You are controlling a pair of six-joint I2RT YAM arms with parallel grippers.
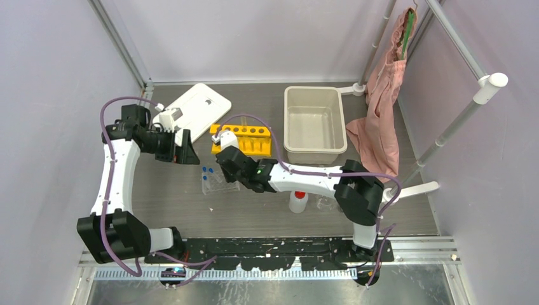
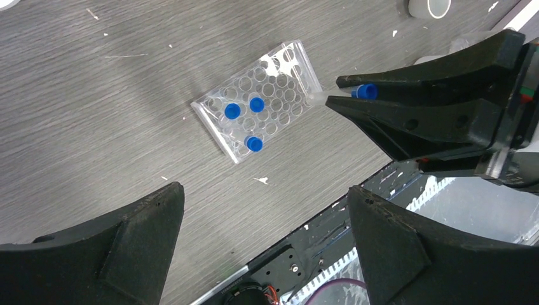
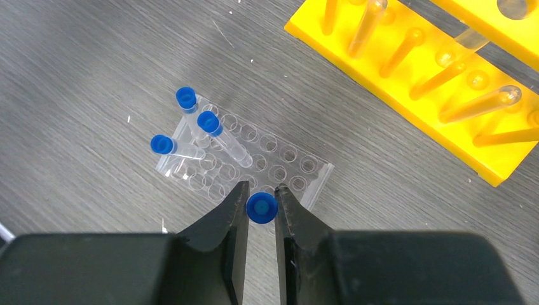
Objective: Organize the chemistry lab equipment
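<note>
My right gripper (image 3: 261,198) is shut on a blue-capped vial (image 3: 261,208) and holds it just above the near edge of the clear tray (image 3: 304,166); it also shows in the left wrist view (image 2: 343,98). Three blue-capped vials (image 3: 208,122) stand in the tray's far-left holes. The clear tray (image 1: 219,184) lies mid-table, in front of the yellow rack (image 1: 245,140), which holds clear glass tubes (image 3: 473,105). My left gripper (image 2: 266,210) is open and empty, raised to the left of the tray (image 2: 279,86). The white squeeze bottle (image 1: 297,201) with its red spout stands by the right arm.
A beige tub (image 1: 314,124) stands at the back right. A white lid (image 1: 196,109) lies at the back left. A pink cloth (image 1: 380,121) hangs on the white pole stand (image 1: 454,124) at the right. A small glass beaker (image 1: 325,203) sits beside the squeeze bottle.
</note>
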